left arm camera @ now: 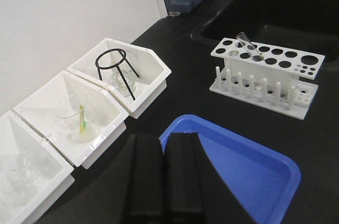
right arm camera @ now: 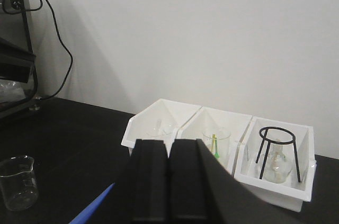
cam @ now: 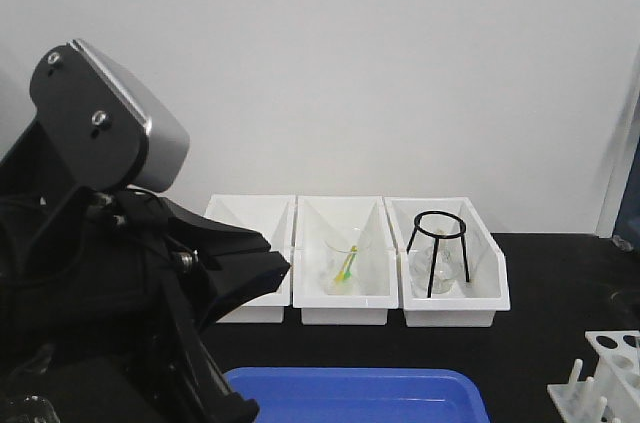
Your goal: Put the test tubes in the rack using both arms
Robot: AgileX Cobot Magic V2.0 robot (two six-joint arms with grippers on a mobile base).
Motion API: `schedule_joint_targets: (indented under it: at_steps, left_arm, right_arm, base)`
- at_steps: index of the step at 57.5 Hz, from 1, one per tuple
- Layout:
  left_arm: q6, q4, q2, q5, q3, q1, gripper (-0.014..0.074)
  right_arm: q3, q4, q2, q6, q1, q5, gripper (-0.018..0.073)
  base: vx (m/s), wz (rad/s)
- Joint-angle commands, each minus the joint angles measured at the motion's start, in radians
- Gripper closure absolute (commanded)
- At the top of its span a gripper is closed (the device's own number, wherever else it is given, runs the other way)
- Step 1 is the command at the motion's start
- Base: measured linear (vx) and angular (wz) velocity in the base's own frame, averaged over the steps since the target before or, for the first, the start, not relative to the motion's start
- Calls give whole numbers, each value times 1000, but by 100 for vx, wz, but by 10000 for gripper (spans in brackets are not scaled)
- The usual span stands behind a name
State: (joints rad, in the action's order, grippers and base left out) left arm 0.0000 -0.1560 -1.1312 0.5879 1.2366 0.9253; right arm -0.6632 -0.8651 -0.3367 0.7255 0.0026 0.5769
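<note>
Black bench, 3 bins, 1 rack, 1 tube

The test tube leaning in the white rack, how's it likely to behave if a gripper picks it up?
The test tube looks like thin clear glass, so probably fragile and slippery under hard pads. It leans in a hole of the rack, so it likely sits loose and should lift freely. Being round and slender, it would probably roll if laid on the black table.

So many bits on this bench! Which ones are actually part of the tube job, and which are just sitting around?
Part of the job:
- rack
- test tube already standing tilted in it
- left gripper, right gripper, both shut and empty

Just lying about:
- three white bins
- blue tray
- black tripod
- beaker
</note>
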Motion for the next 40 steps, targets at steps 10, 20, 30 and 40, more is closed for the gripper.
schedule_joint_targets:
  at_steps: [10, 20, 30, 40]
  left_arm:
    - [-6, -11, 21, -70, 32, 0, 614]
    - [0, -87, 24, -77, 32, 0, 614]
    - [0, -165, 52, -79, 27, -35, 614]
    - [0, -112, 168, -235, -123, -178, 614]
  right_arm:
    - [-32, -34, -13, 4, -4, -58, 567]
    - [-32, -34, -13, 4, -4, -58, 567]
    - [-32, -33, -13, 4, -4, -58, 567]
    - [-32, -33, -13, 4, -4, -58, 567]
  base:
    - [0, 0]
    - [0, 0]
    - [0, 0]
    - [0, 0]
